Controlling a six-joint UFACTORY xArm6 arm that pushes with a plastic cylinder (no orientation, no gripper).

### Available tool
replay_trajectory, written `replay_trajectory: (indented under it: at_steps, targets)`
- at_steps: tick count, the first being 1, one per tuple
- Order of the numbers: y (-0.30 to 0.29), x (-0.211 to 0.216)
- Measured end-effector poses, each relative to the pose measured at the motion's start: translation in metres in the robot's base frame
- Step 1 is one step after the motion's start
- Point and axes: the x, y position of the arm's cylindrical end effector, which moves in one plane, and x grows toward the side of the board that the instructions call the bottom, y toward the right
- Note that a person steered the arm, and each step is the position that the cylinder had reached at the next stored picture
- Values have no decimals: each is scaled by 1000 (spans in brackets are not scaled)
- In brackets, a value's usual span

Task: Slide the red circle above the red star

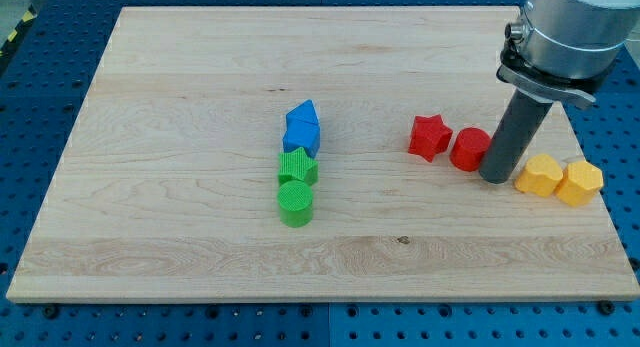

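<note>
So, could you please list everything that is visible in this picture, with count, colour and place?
Wooden board: one, light wood, fills most of the view, on a blue perforated surface.
Blue blocks: two, touching, near the centre; shapes unclear.
Green star: one, directly below the blue blocks.
Green circle: one, below the green star, touching it.
Red star: one, right of centre.
Red circle: one, at the red star's right, close beside it.
Yellow blocks: two, side by side near the board's right edge; the right one looks hexagonal.
My tip: one dark rod, its end between the red circle and the yellow blocks, against the circle's right side.
</note>
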Motion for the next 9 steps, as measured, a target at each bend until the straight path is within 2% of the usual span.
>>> replay_trajectory:
  at_steps: [5, 8, 9]
  targets:
    - [0, -46]
    - [-47, -81]
    - [-21, -75]
